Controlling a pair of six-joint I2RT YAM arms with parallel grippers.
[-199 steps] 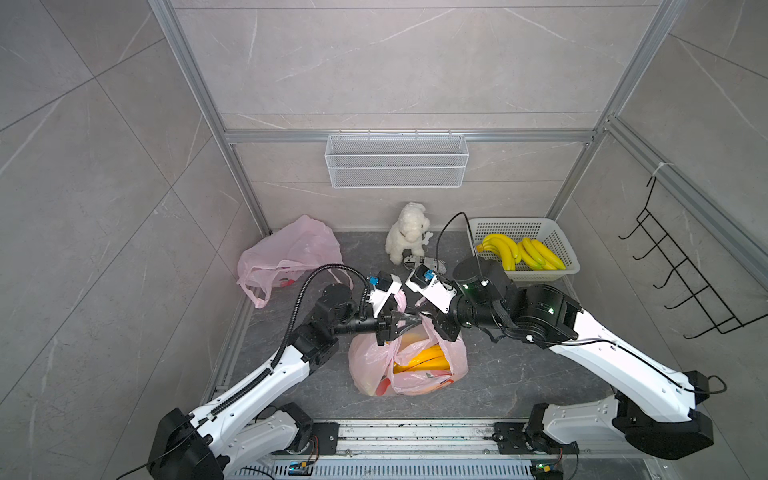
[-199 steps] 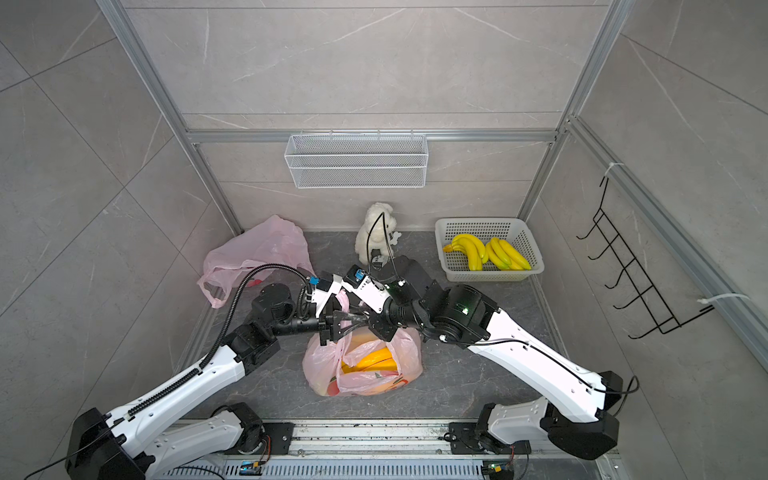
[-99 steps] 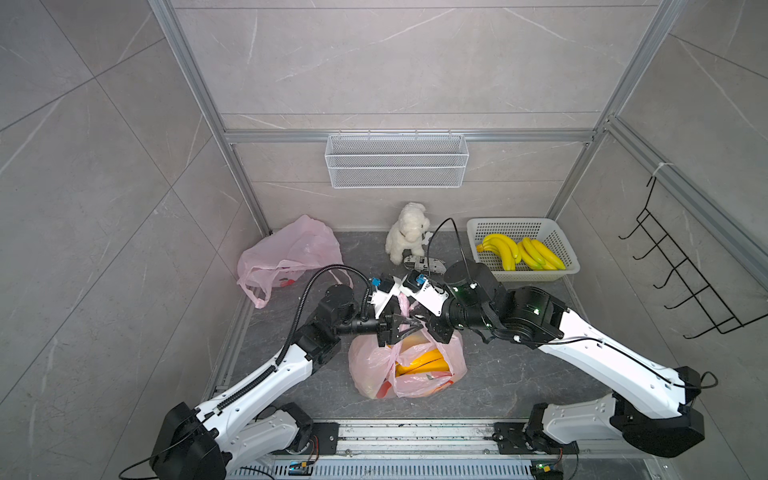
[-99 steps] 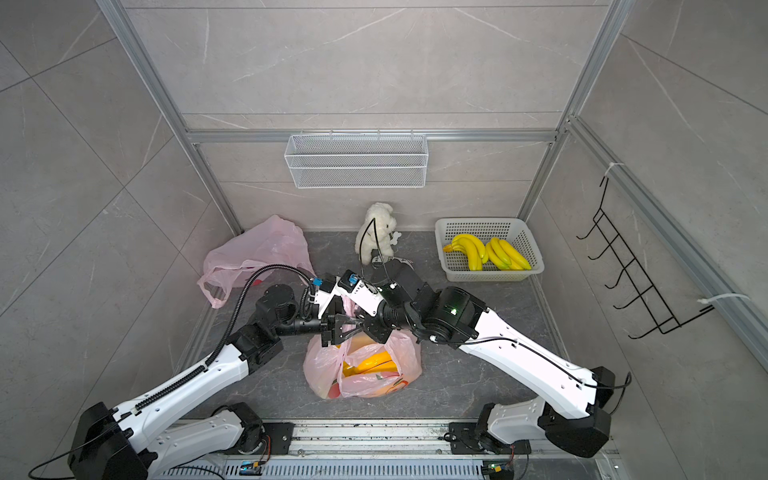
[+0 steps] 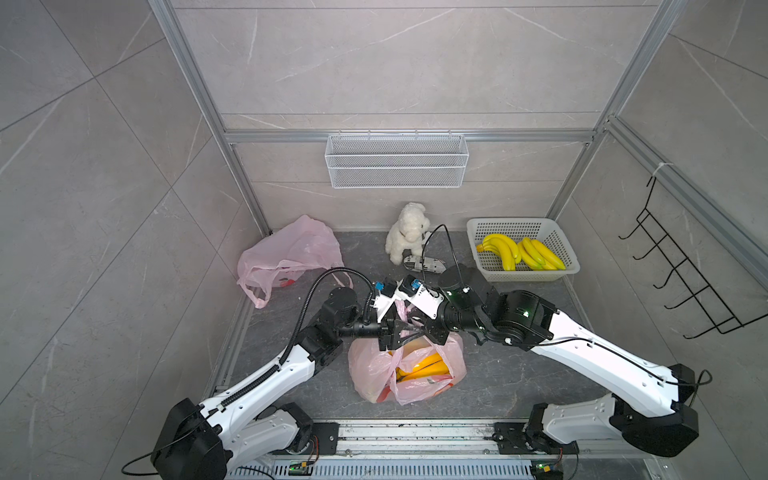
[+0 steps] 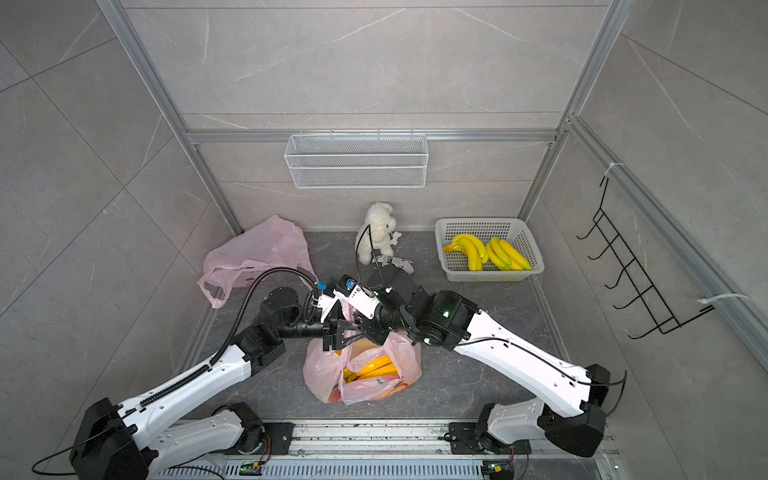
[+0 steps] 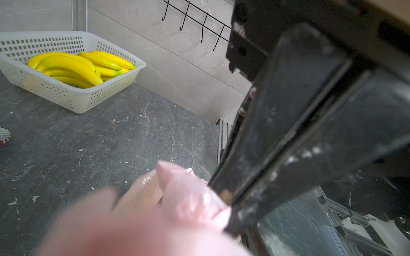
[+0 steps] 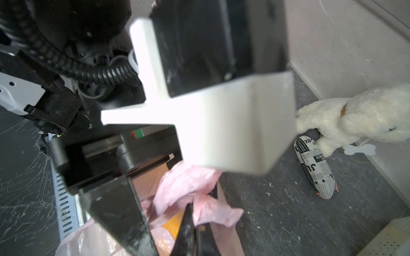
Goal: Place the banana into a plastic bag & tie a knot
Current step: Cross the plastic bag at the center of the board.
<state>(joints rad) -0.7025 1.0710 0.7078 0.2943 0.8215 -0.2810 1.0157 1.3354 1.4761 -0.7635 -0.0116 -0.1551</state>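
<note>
Pinching the bag handle (image 8: 188, 188) in its fully closed right gripper (image 5: 417, 330) while the left gripper (image 5: 395, 334) is hanging half open and seemingly empty, the robot is risking thin plastic slipping free above the banana (image 5: 419, 365) bagged at the middle of the desk (image 5: 519, 374).

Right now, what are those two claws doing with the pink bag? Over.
Left gripper open at the bag mouth. Right gripper shut on bag handle. Bananas inside pink bag, no knot yet. Plush dog behind, apart.
</note>
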